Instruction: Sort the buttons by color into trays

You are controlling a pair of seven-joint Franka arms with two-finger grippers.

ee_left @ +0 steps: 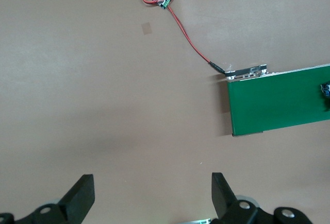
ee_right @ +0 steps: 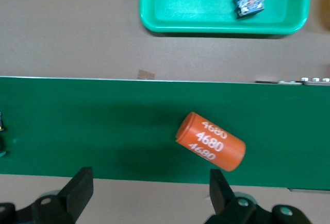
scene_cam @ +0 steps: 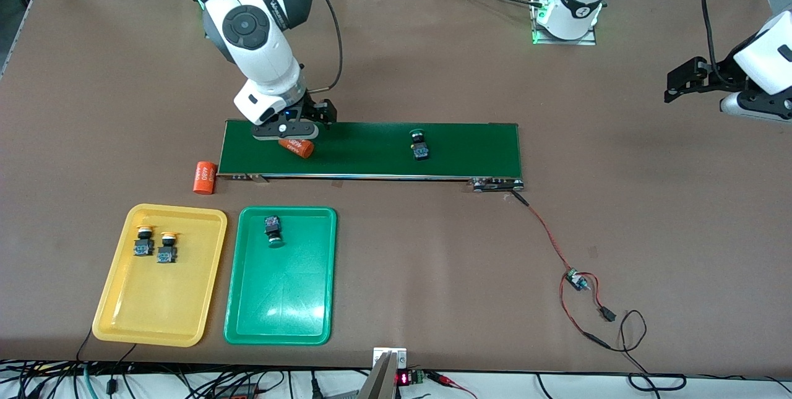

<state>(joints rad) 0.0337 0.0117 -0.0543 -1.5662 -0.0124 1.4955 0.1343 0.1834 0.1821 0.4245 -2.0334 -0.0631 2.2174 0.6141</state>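
**Both claws open, one green button on the belt**

The right claw (scene_cam: pixel 291 130) hangs over the conveyor belt (scene_cam: pixel 371 150) at the end toward the right arm, and we see its jaws spread wide with nothing between them. Under it, on the belt, lies an orange cylinder (ee_right: pixel 210 141) printed "4680", tilted across the belt's length and clear of both fingers (ee_right: pixel 77 188). The left claw (ee_left: pixel 152 195) is open as well and empty; it hangs over bare counter (scene_cam: pixel 649 201) off the belt's end toward the left arm, and that arm waits there.

We place everything else by the belt. One green-capped button (scene_cam: pixel 419 144) lies on the belt somewhat nearer the left arm's end, well apart from the cylinder. A second orange cylinder (scene_cam: pixel 204 177) lies on the counter just off the belt's end toward the right arm, touching nothing we can see.

Nearer the front camera than the belt, the two trays sit side by side. The green tray (scene_cam: pixel 281 312) holds one green-capped button (scene_cam: pixel 273 230) at its end closest to the belt. The yellow tray (scene_cam: pixel 158 306), beside it and farther toward the right arm's end, holds two yellow-capped buttons (scene_cam: pixel 155 246) side by side, also in the part closest to the belt.

A red and black wire (scene_cam: pixel 547 235) runs from the belt's corner toward the left arm's end to a small circuit board (scene_cam: pixel 576 279) on the counter.
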